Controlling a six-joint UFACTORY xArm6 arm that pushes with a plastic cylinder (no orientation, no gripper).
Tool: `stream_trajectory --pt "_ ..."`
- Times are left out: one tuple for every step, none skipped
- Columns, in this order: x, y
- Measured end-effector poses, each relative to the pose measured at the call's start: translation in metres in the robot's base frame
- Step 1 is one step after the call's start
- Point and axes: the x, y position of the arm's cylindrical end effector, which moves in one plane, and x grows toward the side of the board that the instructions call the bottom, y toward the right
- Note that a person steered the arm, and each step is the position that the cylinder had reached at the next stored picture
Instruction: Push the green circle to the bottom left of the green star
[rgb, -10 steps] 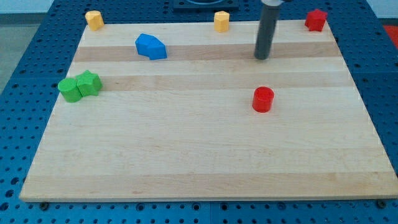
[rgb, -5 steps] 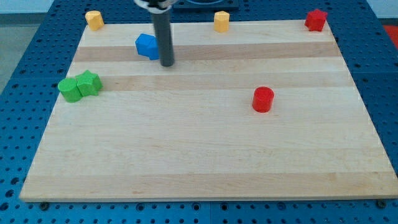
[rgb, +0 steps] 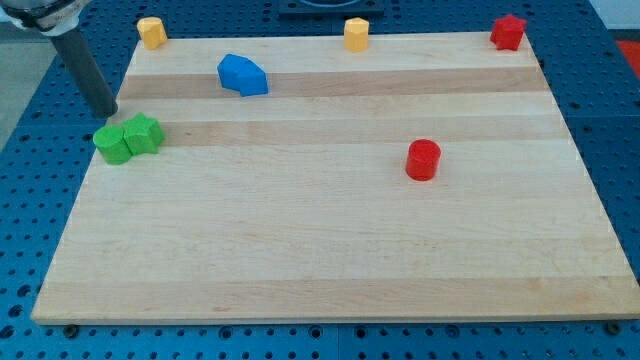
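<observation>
The green circle (rgb: 111, 144) sits at the board's left edge, touching the green star (rgb: 144, 133) on the star's left side and slightly lower. My tip (rgb: 105, 113) is at the left edge of the board, just above the green circle and a small gap away from it. The rod rises from the tip toward the view's top left.
Two blue blocks lie near the top left. Two yellow blocks (rgb: 151, 32) (rgb: 357, 34) stand along the top edge. A red star (rgb: 508, 32) is at the top right corner. A red cylinder (rgb: 423, 160) stands right of centre. The wooden board (rgb: 330, 260) lies on a blue pegboard.
My tip has swept left across the top of the board, from the right of centre past the blue blocks to the left edge above the green circle. No block has moved.
</observation>
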Motion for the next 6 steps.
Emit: stream_trajectory --pt "0.031 0.009" --pt "0.057 0.008" --pt "0.075 0.008" --pt "0.086 0.025" --pt "0.105 0.056" --pt "0.137 0.103"
